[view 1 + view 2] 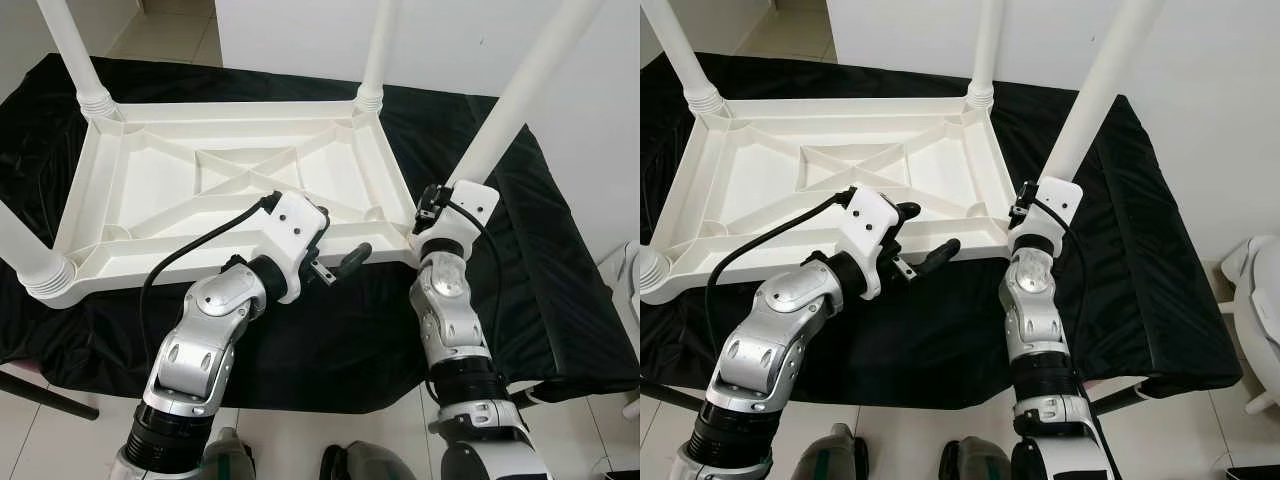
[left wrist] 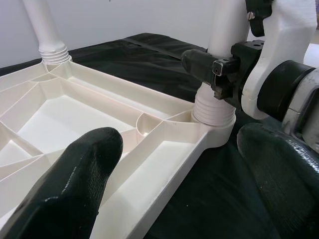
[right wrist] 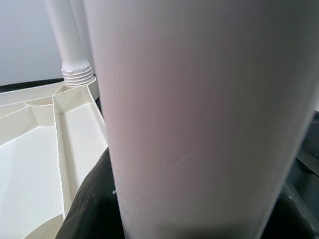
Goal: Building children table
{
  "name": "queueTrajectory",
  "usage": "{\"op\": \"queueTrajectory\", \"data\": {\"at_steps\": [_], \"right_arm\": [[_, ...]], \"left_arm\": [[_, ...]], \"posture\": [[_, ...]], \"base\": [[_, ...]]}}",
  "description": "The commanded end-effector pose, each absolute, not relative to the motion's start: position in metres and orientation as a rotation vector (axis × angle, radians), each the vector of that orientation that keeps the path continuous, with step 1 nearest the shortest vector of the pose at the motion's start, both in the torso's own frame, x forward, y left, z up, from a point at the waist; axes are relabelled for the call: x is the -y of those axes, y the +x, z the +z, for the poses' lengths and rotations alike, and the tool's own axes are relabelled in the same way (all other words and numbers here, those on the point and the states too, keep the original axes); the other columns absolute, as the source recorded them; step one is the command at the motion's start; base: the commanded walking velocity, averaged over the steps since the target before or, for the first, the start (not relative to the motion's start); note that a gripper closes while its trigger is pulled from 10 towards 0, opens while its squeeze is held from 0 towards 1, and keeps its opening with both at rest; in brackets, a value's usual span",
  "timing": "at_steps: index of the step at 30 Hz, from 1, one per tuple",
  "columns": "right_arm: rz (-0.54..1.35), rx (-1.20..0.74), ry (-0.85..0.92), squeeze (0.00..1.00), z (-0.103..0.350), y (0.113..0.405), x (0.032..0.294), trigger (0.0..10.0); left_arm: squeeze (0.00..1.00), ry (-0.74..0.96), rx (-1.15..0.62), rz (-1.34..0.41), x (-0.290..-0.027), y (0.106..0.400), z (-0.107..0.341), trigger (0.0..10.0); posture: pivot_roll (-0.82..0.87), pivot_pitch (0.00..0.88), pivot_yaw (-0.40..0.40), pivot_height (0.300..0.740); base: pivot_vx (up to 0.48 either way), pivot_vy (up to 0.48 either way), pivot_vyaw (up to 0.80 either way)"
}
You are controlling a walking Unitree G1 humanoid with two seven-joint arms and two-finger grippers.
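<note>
Both silver arms reach forward from the near edge. The left arm bends at the elbow and angles toward the right, its wrist turned so the left gripper [image 1: 335, 262] points rightward with its two black fingers [image 2: 75, 184] spread wide apart. The right arm rises almost straight up and away, forearm upright, and the right gripper [image 2: 219, 74] at its far end is closed around a white leg [image 1: 505, 110].

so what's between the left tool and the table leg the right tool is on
In the left wrist view, the tabletop's near edge rail and black cloth fill the stretch from the left tool to the table leg gripped by the right tool.
</note>
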State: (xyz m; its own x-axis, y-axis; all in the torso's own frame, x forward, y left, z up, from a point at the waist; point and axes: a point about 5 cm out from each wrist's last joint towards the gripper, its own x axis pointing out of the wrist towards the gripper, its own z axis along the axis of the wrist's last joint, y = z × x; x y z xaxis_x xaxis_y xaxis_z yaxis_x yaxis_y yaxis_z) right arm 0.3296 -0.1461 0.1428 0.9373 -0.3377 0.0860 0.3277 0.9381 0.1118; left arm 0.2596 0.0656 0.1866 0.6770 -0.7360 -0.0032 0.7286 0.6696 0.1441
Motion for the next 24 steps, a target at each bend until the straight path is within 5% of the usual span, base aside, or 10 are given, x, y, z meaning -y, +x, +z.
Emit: {"op": "queueTrajectory", "data": {"at_steps": [1,13,14,24], "right_arm": [[-0.392,-0.068,0.095,0.00,0.104,0.322,0.153,10.0],[-0.397,-0.042,0.091,0.00,0.106,0.323,0.156,10.0],[-0.395,-0.039,0.093,1.00,0.106,0.324,0.156,10.0],[-0.324,0.028,0.090,1.00,0.115,0.328,0.157,10.0]], "left_arm": [[0.00,0.127,0.061,-0.755,-0.067,0.260,0.187,10.0],[0.00,0.129,0.063,-0.762,-0.066,0.261,0.187,10.0],[0.00,0.130,0.063,-0.763,-0.065,0.261,0.187,10.0],[0.00,0.129,0.068,-0.764,-0.064,0.261,0.187,10.0]], "posture": [[0.03,0.062,-0.045,0.740],[0.02,0.052,-0.043,0.740],[0.02,0.049,-0.043,0.740],[0.02,0.035,-0.050,0.740]], "base": [[0.000,0.000,0.00],[0.000,0.000,0.00],[0.000,0.000,0.00],[0.000,0.000,0.00]]}}
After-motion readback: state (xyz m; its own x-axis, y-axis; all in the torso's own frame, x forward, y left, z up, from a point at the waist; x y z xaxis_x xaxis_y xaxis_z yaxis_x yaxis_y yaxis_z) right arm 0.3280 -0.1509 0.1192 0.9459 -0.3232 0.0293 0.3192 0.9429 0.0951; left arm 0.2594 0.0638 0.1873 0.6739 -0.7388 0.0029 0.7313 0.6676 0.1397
